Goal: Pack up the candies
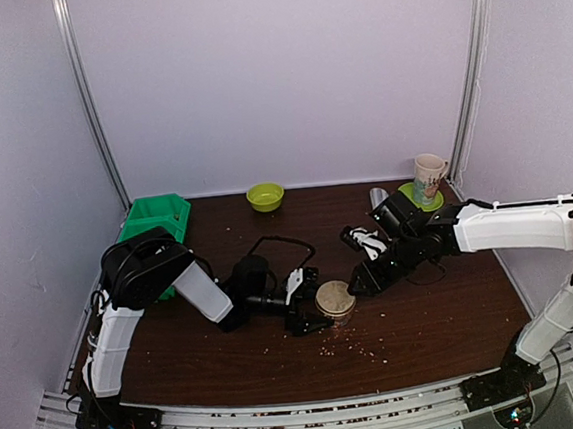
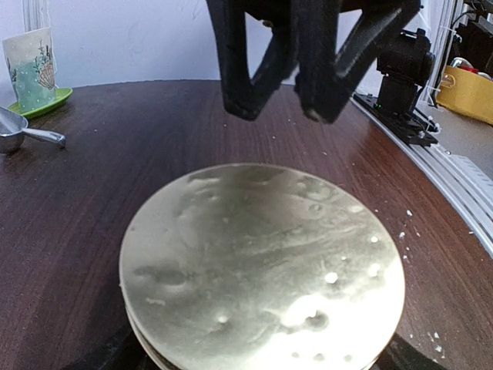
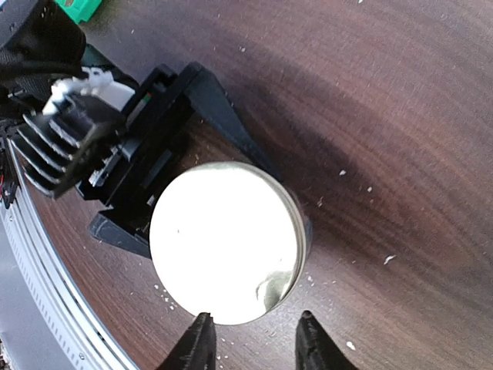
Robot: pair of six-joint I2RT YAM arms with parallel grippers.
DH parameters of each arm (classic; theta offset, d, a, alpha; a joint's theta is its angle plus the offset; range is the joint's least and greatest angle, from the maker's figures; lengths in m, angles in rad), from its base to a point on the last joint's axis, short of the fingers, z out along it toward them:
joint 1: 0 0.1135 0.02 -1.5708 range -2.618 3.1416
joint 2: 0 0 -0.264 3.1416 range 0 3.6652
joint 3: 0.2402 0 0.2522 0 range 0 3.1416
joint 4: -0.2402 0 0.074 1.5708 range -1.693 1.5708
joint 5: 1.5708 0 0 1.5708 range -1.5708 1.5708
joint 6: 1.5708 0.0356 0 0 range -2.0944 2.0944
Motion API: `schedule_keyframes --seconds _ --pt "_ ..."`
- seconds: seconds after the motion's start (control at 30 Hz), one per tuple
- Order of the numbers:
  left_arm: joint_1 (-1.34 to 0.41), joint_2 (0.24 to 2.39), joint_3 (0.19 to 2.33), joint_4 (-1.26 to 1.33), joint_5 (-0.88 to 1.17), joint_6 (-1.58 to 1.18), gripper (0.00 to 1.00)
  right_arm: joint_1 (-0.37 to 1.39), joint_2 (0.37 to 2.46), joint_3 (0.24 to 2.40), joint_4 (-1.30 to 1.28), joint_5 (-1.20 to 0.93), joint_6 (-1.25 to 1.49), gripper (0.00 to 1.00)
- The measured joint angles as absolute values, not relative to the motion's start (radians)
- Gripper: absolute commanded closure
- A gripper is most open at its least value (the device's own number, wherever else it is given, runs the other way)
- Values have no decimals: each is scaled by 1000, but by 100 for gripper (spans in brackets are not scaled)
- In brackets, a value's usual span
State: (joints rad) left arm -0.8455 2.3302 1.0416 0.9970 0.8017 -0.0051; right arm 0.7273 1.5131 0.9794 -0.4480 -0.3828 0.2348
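A jar with a round gold lid (image 1: 335,299) stands in the middle of the table. The lid fills the left wrist view (image 2: 262,270) and shines bright in the right wrist view (image 3: 223,243). My left gripper (image 1: 313,309) reaches in from the left. Its black fingers (image 3: 219,108) run along both sides of the jar and hold it. My right gripper (image 3: 254,327) hovers just off the lid's rim, open, with nothing between its fingertips. It also shows above the lid (image 2: 283,114). The candies are out of view.
A green bin (image 1: 156,218) stands at the back left and a yellow-green bowl (image 1: 265,196) at the back middle. A mug (image 1: 429,175) on a green saucer and a metal scoop (image 2: 23,132) are at the back right. Pale crumbs (image 1: 363,348) lie in front of the jar.
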Motion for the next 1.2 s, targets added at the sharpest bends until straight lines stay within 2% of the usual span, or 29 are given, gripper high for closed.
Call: schedule_keyframes --seconds 0.13,0.47,0.77,1.2 --pt "-846 2330 1042 997 802 -5 16 710 1536 1041 -462 -377 234 56" --pt "-846 2330 1042 997 803 -5 16 704 1713 1228 -465 -390 216 56" --pt "-846 2330 1042 996 803 -5 16 704 1798 1259 -475 -420 208 61" --pt "-846 2331 1048 987 804 -5 16 704 1807 1256 -467 -455 210 69"
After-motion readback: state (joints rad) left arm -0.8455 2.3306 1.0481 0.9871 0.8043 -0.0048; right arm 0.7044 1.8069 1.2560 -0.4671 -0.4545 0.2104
